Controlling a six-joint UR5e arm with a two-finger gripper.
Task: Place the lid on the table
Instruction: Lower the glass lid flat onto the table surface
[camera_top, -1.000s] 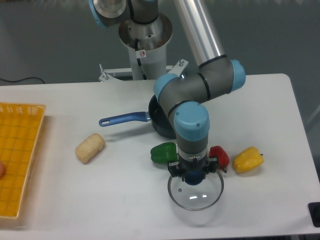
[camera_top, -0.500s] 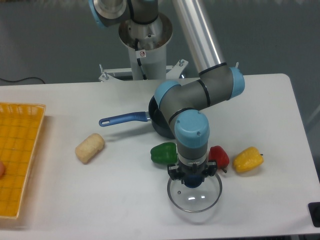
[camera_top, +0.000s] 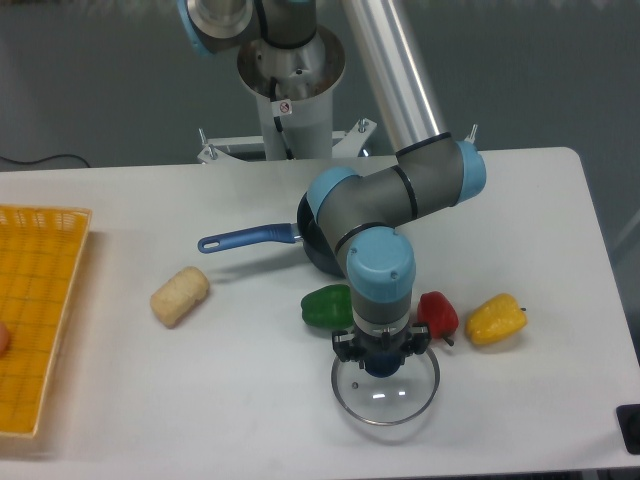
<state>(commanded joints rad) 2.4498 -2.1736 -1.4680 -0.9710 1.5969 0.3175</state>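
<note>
Nearest the front edge, the lid (camera_top: 385, 388) sits low over the white table (camera_top: 250, 390), its clear glass showing the tabletop through it and its thin metal rim ringing the disc; whether it rests on the surface or hangs just above it, I cannot tell. Right at its centre, the gripper (camera_top: 381, 357) points straight down with its dark fingers clamped on the blue knob, so the lid is in its grasp. Just behind the lid, three peppers line up: a green pepper (camera_top: 327, 306) to the left of the wrist, a red pepper (camera_top: 438, 314) partly tucked behind it, and a yellow pepper (camera_top: 495, 319) further right, apart from the lid. Off to the left lies a pale corn cob (camera_top: 180, 295), and at the far left edge sits the yellow-orange tray (camera_top: 35, 320). Further back, the frying pan (camera_top: 315, 245) is mostly hidden by the arm's elbow, its blue handle reaching left. Behind it all stands the robot base (camera_top: 290, 75).
</note>
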